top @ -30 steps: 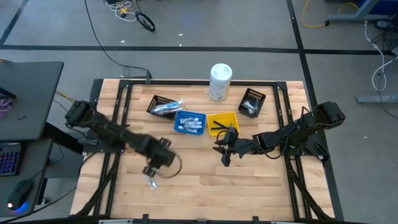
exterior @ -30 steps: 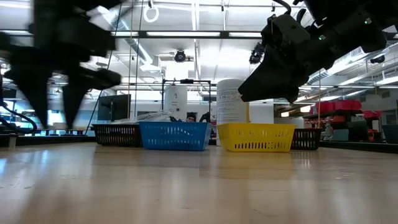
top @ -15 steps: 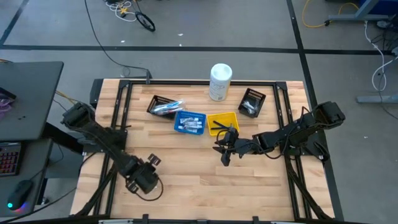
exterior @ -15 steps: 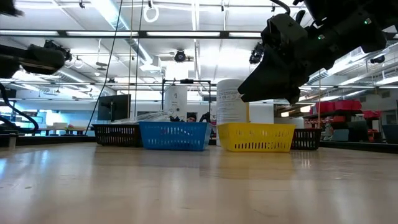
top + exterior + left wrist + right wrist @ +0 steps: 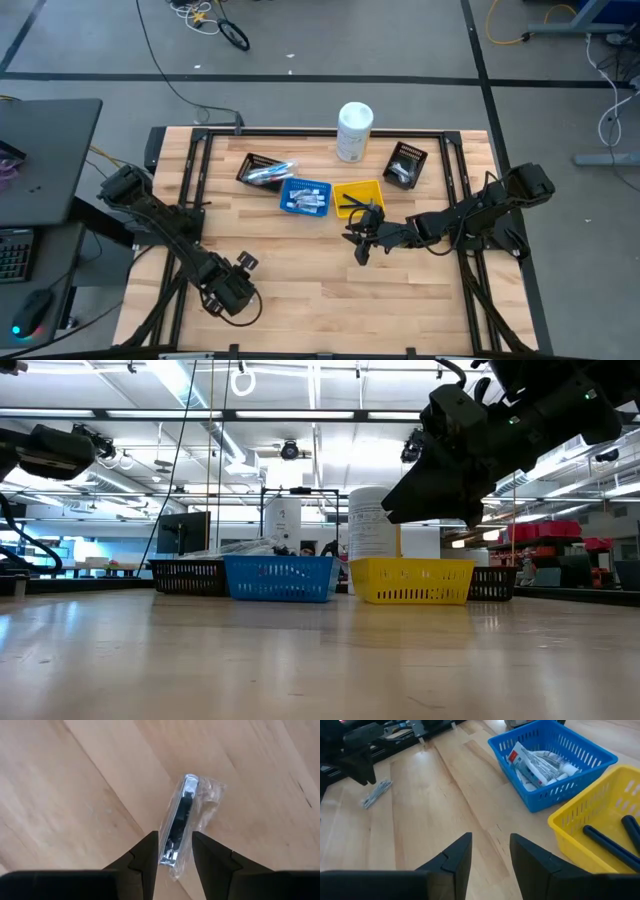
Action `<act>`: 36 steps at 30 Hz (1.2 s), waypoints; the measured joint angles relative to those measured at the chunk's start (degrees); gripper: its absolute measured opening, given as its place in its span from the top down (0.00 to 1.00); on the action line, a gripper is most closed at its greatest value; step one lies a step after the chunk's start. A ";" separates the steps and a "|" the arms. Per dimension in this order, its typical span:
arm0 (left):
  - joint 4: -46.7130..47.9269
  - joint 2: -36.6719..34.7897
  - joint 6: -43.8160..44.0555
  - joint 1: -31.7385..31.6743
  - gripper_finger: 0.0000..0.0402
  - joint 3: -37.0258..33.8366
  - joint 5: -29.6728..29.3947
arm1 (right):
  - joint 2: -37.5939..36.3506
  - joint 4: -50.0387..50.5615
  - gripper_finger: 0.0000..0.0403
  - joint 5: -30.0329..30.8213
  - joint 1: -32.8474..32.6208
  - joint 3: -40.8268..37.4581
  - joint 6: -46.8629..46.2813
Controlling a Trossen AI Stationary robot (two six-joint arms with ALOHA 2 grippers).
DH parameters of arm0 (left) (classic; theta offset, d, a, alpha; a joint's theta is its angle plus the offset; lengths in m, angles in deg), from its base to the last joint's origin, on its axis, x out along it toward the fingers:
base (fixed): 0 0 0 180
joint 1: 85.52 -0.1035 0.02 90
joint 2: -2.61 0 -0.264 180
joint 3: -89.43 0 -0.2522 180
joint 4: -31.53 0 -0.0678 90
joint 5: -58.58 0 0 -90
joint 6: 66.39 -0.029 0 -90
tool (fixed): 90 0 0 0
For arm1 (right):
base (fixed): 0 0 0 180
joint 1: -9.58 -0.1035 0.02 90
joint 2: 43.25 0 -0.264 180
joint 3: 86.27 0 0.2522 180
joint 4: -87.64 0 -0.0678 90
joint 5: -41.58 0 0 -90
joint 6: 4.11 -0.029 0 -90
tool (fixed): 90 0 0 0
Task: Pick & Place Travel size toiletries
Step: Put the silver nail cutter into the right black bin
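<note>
Two dark arms reach over the wooden table. The left arm stretches far from the blue bin, toward the table's near left edge, wrist bent down so the left hand points at the boards; its fingers stand apart, straddling a wrapped metal item in clear plastic that lies flat on the wood, not gripped. The right arm reaches in from the table's right side, its right hand hovering beside the yellow bin, just right of the blue bin, fingers apart and holding nothing. Small white tubes with red and blue print lie heaped in the blue bin; I cannot read any lettering on them.
</note>
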 joint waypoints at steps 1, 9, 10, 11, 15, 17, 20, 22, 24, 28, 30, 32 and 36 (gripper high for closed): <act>-0.06 0.00 0.44 -0.02 0.69 0.00 -0.02 | 0.00 0.00 0.65 -0.02 0.00 0.00 0.00; -1.91 4.01 1.29 -0.02 0.69 -1.35 0.57 | 0.01 -0.26 0.65 -0.06 0.00 0.00 0.00; -1.58 4.58 0.87 0.00 0.69 -1.40 0.59 | 0.02 -0.26 0.65 -0.07 0.00 0.00 0.00; -1.62 4.90 0.10 0.02 0.69 -1.40 0.55 | 0.02 -0.26 0.65 -0.09 0.00 0.00 0.00; -1.86 5.51 -0.75 0.02 0.69 -1.38 0.03 | 0.02 -0.31 0.65 -0.09 0.00 0.00 -0.04; -2.04 5.51 -0.91 -0.07 0.69 -1.38 -0.51 | 0.02 -0.31 0.65 -0.06 0.00 0.00 -0.04; -3.31 5.51 -3.01 -0.07 0.69 -1.40 -2.04 | 0.02 -0.33 0.65 -0.17 0.00 0.00 -0.04; -5.22 5.57 -4.54 -0.02 0.69 -1.40 -2.33 | 0.02 -0.33 0.65 -0.67 0.00 0.00 -0.04; -7.06 5.64 -5.02 -0.05 0.69 -1.40 -2.42 | 0.02 -0.33 0.65 -1.00 -0.01 0.00 -0.04; -8.49 5.64 -4.62 -0.28 0.69 -1.40 -2.48 | 0.02 -0.31 0.65 -1.05 -0.01 0.00 -0.02; -8.52 5.64 -4.14 -0.28 0.71 -1.40 -2.49 | 0.02 -0.27 0.65 -1.05 0.00 0.00 0.01; -8.59 5.64 -3.13 -0.28 0.75 -1.40 -2.39 | 0.02 -0.26 0.65 -1.05 -0.02 0.00 0.02; -9.03 5.64 -1.74 -0.28 0.82 -1.40 -2.80 | 0.02 -0.26 0.65 -1.05 0.00 0.00 0.02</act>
